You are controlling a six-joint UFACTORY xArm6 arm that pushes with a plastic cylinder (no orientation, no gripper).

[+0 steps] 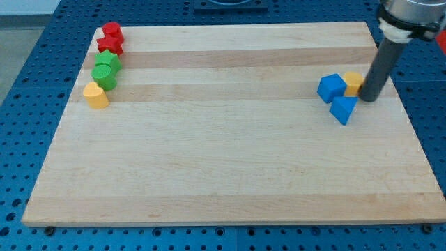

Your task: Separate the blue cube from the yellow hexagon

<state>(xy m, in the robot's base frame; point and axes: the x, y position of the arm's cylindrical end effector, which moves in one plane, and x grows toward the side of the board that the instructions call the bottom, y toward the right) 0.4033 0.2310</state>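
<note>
The blue cube sits at the view's right on the wooden board. The yellow hexagon touches its right side and is partly hidden by my rod. My tip rests on the board right against the hexagon's right side. A blue triangular block lies just below the cube and the hexagon, close to or touching the cube.
At the view's upper left stands a column of blocks: two red blocks, two green blocks and a yellow heart-like block. The board's right edge is close to my tip.
</note>
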